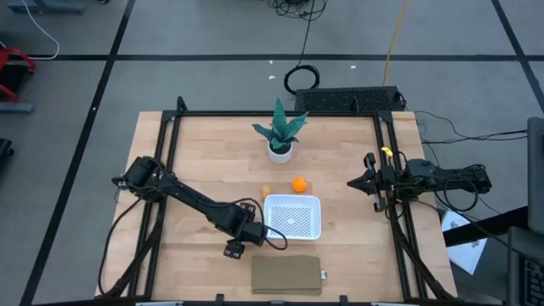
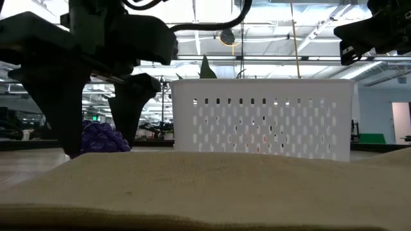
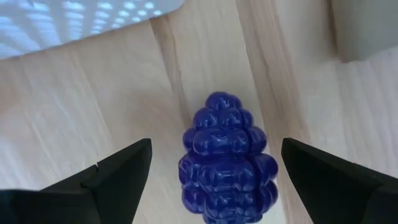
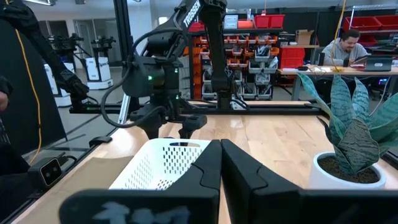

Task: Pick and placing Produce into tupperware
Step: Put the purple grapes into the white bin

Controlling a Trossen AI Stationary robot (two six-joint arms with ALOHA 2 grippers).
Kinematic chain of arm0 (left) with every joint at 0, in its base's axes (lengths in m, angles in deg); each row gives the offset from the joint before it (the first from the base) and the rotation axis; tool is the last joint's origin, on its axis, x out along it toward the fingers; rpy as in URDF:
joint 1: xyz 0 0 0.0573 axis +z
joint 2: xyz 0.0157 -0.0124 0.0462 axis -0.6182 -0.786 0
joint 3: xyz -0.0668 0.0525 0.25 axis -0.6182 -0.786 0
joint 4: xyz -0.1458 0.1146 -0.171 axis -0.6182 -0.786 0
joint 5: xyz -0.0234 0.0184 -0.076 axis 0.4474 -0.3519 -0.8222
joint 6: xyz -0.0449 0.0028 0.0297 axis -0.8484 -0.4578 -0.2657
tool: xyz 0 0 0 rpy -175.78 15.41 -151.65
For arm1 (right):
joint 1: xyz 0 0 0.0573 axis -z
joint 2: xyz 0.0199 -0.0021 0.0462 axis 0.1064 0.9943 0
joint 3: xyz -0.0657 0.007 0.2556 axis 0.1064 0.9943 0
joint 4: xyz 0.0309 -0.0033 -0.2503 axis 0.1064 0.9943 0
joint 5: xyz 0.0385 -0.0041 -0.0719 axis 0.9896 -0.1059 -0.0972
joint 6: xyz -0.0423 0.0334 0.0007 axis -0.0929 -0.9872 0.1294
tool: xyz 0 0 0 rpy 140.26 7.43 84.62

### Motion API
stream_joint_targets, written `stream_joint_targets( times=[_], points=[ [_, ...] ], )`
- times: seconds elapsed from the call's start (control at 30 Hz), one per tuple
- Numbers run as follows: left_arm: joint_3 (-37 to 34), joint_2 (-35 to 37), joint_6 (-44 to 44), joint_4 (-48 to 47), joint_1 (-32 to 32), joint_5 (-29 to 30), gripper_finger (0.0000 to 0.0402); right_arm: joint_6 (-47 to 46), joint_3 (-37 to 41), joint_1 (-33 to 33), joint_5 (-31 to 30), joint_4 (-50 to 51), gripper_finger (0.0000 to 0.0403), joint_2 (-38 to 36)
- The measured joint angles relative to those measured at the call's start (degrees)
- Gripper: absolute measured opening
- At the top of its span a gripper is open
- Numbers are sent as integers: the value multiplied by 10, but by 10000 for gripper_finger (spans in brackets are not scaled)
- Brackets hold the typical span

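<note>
My left gripper [image 1: 259, 238] hangs open, fingers pointing down, just off the white tupperware's [image 1: 293, 216] near-left corner. In the left wrist view its two fingers stand on either side of the dark purple lump [image 3: 227, 162] with a gap on each side. The lump rests on the wood, also seen low [image 2: 103, 138] between the fingers. The orange ball [image 1: 298, 184] and the smaller tan-orange piece [image 1: 266, 190] lie on the table just beyond the tupperware's far rim. My right gripper [image 1: 361, 181] waits shut at the table's right edge [image 4: 221, 168].
A green spiky plant in a white pot [image 1: 280, 140] stands near the far edge. A flat tan pad [image 1: 287, 274] lies at the near edge, right in front of the tupperware [image 2: 263, 119]. Black frame rails run along both sides. A person [image 4: 348, 46] sits at a desk beyond the table.
</note>
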Motion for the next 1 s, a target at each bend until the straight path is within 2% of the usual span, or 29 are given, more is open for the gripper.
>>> stream_joint_targets(
  times=[0.4,0.87,1.0],
  points=[
    [0,0,-3,-6,0,-11,353,0,0,0,0,4,0,0],
    [0,0,0,-6,0,-11,216,0,0,0,0,4,0,0],
    [0,1,0,-11,0,-15,193,0,0,0,0,4,0,0]
  ],
)
